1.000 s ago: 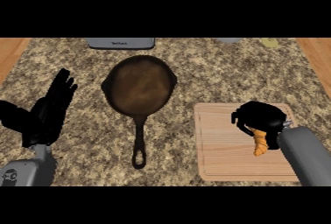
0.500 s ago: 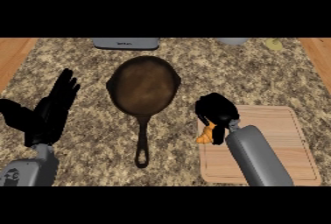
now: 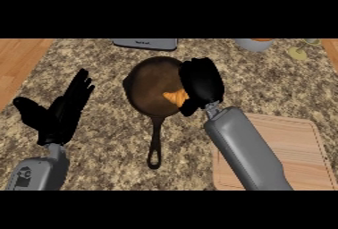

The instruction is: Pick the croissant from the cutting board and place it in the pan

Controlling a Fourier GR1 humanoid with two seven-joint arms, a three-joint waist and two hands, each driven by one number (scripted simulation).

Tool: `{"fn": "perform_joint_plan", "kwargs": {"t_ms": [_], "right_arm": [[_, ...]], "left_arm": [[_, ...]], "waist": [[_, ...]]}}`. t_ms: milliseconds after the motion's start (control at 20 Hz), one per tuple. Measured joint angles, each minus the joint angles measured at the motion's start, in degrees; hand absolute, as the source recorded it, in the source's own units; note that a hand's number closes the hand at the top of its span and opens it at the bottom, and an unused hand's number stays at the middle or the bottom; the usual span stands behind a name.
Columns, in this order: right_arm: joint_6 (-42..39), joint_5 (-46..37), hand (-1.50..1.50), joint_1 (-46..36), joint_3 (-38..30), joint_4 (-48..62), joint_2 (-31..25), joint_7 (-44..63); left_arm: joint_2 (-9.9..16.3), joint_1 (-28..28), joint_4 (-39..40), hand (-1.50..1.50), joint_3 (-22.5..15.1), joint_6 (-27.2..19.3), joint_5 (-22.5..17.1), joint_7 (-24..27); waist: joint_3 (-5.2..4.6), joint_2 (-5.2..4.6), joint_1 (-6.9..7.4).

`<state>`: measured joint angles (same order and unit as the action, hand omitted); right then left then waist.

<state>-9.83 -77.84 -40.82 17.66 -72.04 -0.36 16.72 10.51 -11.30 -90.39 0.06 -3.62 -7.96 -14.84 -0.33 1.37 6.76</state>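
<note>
Counter [image 3: 112, 129]: speckled granite in brown and cream, bordered by warm wood at the far left and far right.
Pan [image 3: 156, 91]: dark, round, matte like cast iron; long slim handle running toward the near edge, ending in a loop.
Croissant [image 3: 175, 97]: golden-orange, curved, over the right part of the pan's bowl; whether resting on the pan's floor or held just above it, cannot tell.
Right hand [image 3: 201, 82]: black, over the pan's right rim, fingers curled round the croissant; grey forearm slanting away to the pan's lower right.
Cutting board [image 3: 297, 156]: pale wood, rectangular with rounded corners, to the pan's lower right, partly covered by the forearm.
Left hand [image 3: 63, 112]: black, well left of the pan, fingers straight and spread, pointing up, holding nothing.
Beyond the pan: flat grey rectangular object [image 3: 145, 43] at the counter's far edge.
</note>
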Motion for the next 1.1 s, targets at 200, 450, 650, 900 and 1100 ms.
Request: {"fn": "perform_joint_plan", "kwargs": {"t_ms": [200, 450, 650, 900, 1100], "right_arm": [[-0.09, 1.67, 1.50, -6.02, 3.69, -1.25, 0.23, 13.70], [0.82, 5.31, 1.50, -13.21, 7.61, -0.81, 0.33, 30.81], [2.90, 8.96, 1.50, -19.12, 10.52, 1.46, 0.22, 41.46], [6.92, 13.80, 1.50, -24.31, 14.20, 5.64, -0.09, 46.38], [10.53, 16.25, 1.50, -26.67, 15.32, 9.49, -0.19, 47.30]], "left_arm": [[-0.76, -1.60, 0.63, 0.00, -1.27, 0.41, 0.28, 0.10], [-1.56, -3.31, 1.55, 0.00, -2.33, 0.50, 0.75, 0.24], [-1.76, -4.43, 2.28, 0.00, -2.47, 0.39, 1.10, 0.35], [-1.32, -4.29, 2.59, 0.00, -1.44, 0.28, 0.90, 0.71], [-1.38, -3.80, 2.71, 0.00, -0.71, -0.57, 1.17, 0.96]], "waist": [[-0.01, -0.68, 1.83], [-0.01, -1.45, 3.39], [0.00, -1.92, 3.53], [0.06, -2.11, 2.26], [0.13, -2.14, 0.28]]}}
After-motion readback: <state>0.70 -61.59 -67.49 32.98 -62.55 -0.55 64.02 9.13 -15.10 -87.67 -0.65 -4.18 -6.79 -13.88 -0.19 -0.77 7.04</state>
